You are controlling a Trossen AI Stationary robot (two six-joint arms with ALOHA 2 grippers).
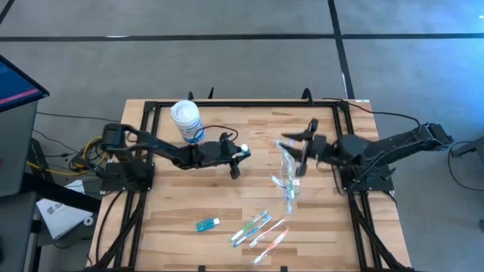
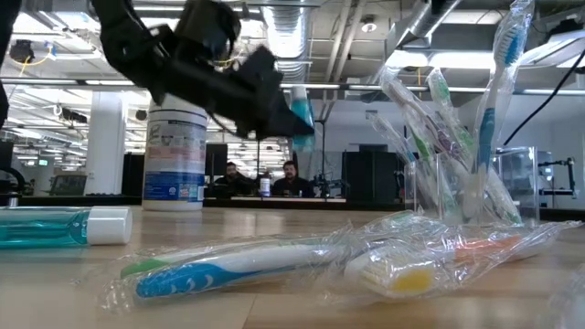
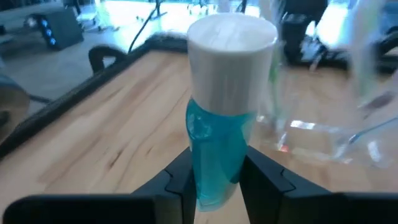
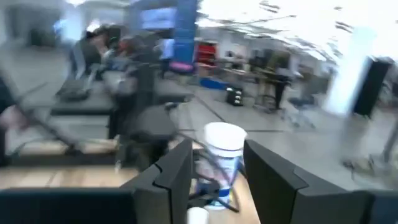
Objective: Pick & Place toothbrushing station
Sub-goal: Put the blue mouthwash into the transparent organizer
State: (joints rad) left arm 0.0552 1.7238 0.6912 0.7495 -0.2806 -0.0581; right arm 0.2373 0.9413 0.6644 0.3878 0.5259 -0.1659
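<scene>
Left pincer [image 3: 214, 180] clamped on teal tube [image 3: 219, 146], left of clear cup [image 1: 288, 172] | right pincer [image 1: 296, 151] apart, over cup

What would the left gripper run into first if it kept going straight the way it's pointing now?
Most likely the clear plastic cup of toothbrushes: the left gripper, shut on a teal tube, points across the table toward it. Depth is unclear, but nothing shows between them.

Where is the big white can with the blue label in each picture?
High view: white can stands at the table's back, left of middle, beside the left arm.
Low view: can stands upright left of middle, behind the left gripper.
Left wrist view: not in it.
Right wrist view: can shows between the fingers.
Shared landmark: the left arm beside it.
</scene>
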